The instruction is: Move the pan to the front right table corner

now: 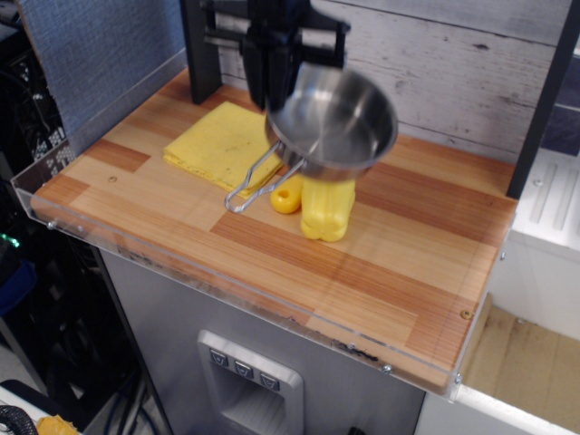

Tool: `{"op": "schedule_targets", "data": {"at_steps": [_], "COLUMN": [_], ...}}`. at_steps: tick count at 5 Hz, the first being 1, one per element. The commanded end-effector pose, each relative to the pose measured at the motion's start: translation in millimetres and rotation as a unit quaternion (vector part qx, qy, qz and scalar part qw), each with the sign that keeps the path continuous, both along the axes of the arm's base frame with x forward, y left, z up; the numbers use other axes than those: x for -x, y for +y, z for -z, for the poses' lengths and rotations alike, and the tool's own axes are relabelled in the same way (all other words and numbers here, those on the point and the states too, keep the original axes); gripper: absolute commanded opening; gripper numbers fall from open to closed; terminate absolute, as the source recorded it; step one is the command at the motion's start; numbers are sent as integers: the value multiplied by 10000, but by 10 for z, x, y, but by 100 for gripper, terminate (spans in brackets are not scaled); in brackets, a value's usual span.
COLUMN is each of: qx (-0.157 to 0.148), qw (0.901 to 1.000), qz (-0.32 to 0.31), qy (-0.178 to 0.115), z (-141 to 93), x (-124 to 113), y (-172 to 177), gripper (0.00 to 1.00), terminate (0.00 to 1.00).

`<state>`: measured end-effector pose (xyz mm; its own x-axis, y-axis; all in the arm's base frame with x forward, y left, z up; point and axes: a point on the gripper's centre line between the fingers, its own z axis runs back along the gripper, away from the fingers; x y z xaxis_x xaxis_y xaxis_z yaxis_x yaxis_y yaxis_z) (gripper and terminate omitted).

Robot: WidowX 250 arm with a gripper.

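The pan (333,120) hangs in the air above the yellow pepper (326,207), tilted, its wire handle trailing toward 8 o'clock. The hand (283,65) grips its left rim. A rim-only grip may slip or swing in transit to the desk's front right corner (453,337) at 4 o'clock; lowering early would hit the pepper.

I work in a lab rig dressed as a kitchen. My table (272,245) is striped wood rimmed with clear plastic, backed by a plank-print wall (453,63). On the table lie a cloth (213,145) and a toy pepper (326,213); left of it hang cables (23,100).
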<state>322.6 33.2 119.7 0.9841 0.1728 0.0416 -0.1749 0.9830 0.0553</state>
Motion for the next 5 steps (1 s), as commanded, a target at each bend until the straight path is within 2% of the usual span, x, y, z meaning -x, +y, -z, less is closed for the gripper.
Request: {"op": "schedule_targets", "data": {"at_steps": [1, 4, 5], "qx": [-104, -227, -366], "qw": [9996, 9989, 9987], "qz": [130, 406, 287], "qy": [-229, 8, 210], "z": [-18, 186, 402], "x": [68, 148, 114], "y": [-190, -551, -629], "gripper": [0, 0, 0], "terminate": [0, 0, 0]}}
